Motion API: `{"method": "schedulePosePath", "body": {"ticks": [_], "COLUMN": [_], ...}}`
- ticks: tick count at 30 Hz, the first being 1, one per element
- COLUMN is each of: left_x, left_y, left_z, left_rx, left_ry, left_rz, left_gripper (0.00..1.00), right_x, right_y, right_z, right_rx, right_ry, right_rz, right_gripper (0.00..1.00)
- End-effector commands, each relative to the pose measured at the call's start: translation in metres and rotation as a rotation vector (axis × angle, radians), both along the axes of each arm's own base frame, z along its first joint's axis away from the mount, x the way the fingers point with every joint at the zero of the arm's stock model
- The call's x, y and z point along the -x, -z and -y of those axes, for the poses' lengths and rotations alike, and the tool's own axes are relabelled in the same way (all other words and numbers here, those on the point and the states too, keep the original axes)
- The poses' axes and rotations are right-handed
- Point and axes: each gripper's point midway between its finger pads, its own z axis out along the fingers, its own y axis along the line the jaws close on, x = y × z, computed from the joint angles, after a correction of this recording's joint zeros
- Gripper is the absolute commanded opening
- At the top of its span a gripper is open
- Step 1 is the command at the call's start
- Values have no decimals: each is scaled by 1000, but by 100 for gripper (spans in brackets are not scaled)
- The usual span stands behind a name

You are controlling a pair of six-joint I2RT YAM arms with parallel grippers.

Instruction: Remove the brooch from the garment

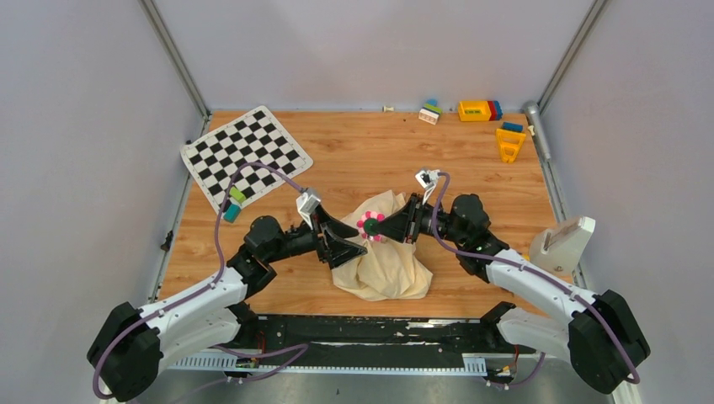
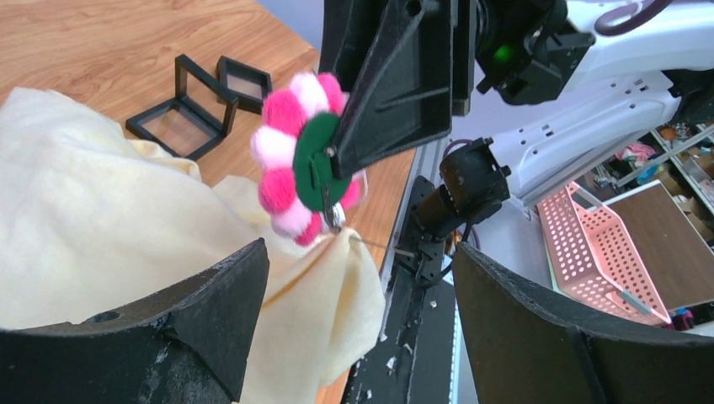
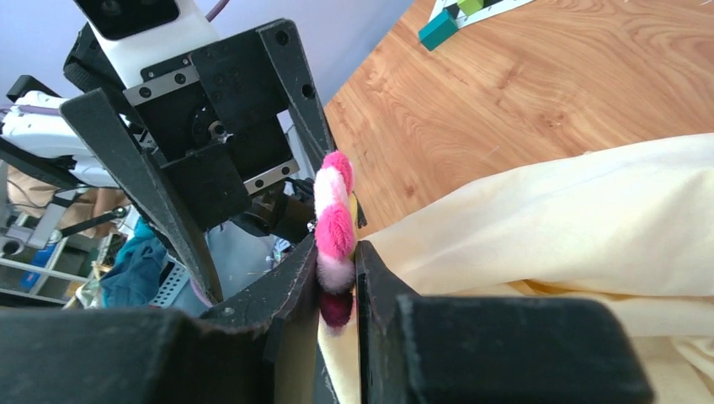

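Brooch [image 1: 370, 225] [image 2: 303, 156] [image 3: 334, 231]: mid desk [image 1: 379, 151], raised just above the cloth [image 1: 383, 265] [image 2: 84, 210] [image 3: 589, 210]. Its pin touches a pulled-up peak of fabric; I judge it not yet free.
Right tool [image 1: 383, 225] [image 3: 337, 278]: narrow, clamped on the brooch's edge, probably so the pin can be drawn out of the weave.
Left tool [image 1: 360, 242] [image 2: 358, 261]: wide, nothing between its fingers. It sits just below the brooch over the cloth, in the air and not holding the fabric down.
Cloth shape: crumpled heap, tented toward the brooch where the pin catches it.
Frames [image 2: 181, 114]: 2 black squares on the desk, just beyond the cloth.
Pink basket [image 2: 589, 236]: off the desk, past its near edge; contents too unclear to tell.
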Motion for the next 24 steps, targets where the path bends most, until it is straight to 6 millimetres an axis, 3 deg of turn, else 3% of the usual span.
{"method": "schedulePosePath", "body": {"ticks": [1, 8, 15, 24], "left_x": [6, 6, 4, -3], "left_y": [8, 4, 12, 5], "left_z": [-6, -13, -15, -22], "left_rx": [-15, -10, -41, -81], "left_ry": [-1, -41, -54, -107], "left_rz": [28, 48, 32, 82], "left_gripper": [86, 86, 86, 85], "right_x": [-12, -26, -35, -80], "right_y": [-29, -24, -8, -3], "right_z": [2, 11, 18, 53], "right_rx": [19, 129, 229, 364], "right_ry": [44, 102, 133, 382], "right_rz": [171, 328, 440, 413], "right_gripper": [0, 0, 0, 0]}}
